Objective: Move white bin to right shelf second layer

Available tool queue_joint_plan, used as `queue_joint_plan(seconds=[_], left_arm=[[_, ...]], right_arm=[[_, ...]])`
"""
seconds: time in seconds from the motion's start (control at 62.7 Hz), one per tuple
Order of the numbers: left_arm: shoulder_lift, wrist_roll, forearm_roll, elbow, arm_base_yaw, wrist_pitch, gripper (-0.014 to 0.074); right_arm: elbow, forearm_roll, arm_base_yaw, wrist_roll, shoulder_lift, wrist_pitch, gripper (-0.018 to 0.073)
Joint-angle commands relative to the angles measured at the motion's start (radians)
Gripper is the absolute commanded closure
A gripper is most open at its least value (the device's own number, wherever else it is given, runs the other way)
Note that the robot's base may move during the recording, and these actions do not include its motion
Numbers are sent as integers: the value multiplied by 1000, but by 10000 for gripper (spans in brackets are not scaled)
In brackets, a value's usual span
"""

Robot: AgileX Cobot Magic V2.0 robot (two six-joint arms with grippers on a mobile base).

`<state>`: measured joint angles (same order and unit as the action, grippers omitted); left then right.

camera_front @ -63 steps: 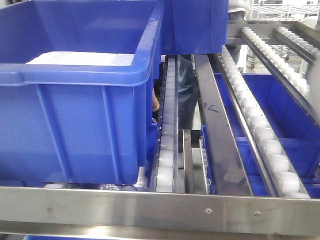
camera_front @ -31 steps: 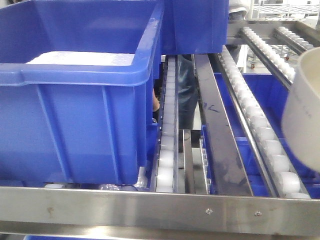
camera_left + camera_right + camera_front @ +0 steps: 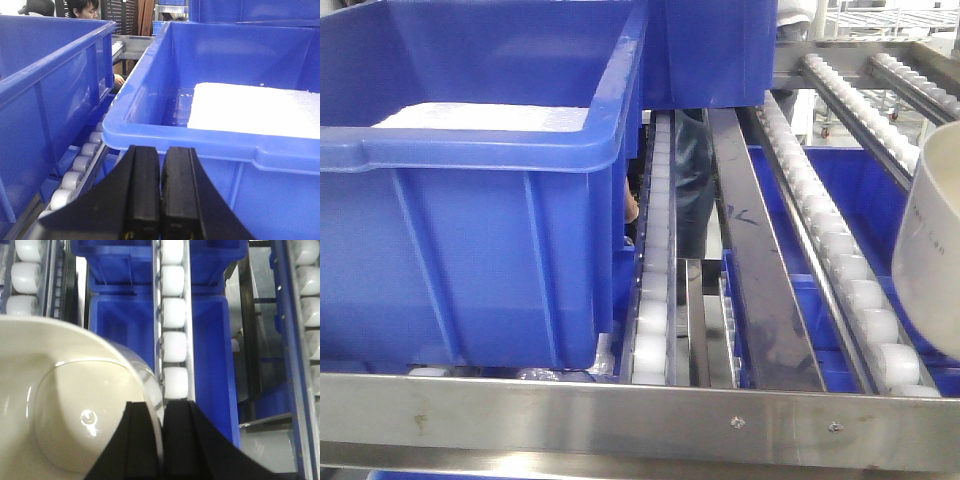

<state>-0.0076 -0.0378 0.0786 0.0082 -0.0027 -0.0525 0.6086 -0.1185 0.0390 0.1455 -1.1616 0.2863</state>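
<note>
White bin (image 3: 65, 405) — tilted, mouth toward right gripper (image 3: 162, 440), rim pinched.

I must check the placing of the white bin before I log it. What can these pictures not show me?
- White bin: front view cuts it at the right edge; whether its base touches the rollers cannot be told.
- Right hand: wrist view shows it pinching the bin's rim; the fingertips lie low in the frame.
- Left hand: shut, empty.
- Blue crate: it hides the lanes behind it.
</note>
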Motion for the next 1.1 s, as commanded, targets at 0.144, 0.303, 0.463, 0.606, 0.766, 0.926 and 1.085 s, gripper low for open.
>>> queue_joint_plan(seconds=[0.144, 0.303, 0.463, 0.606, 0.766, 0.926, 1.085], left_arm=[[-16, 4, 7, 27, 1, 81, 512], [-16, 4, 7, 27, 1, 81, 512], [-16, 4, 7, 27, 1, 81, 512], [-16, 4, 7, 27, 1, 81, 512], [-16, 4, 7, 27, 1, 81, 512], [-16, 4, 7, 27, 1, 81, 512], [-16, 4, 7, 27, 1, 81, 512]], right_arm=[[27, 13, 7, 4, 15, -43, 465], [30, 17, 7, 4, 15, -27, 222], [32, 21, 6, 4, 28, -20, 112], [32, 32, 5, 4, 80, -2, 114], [32, 35, 5, 4, 183, 70, 114], [30, 36, 5, 4, 292, 158, 191], [25, 36, -9, -9, 391, 181, 464]])
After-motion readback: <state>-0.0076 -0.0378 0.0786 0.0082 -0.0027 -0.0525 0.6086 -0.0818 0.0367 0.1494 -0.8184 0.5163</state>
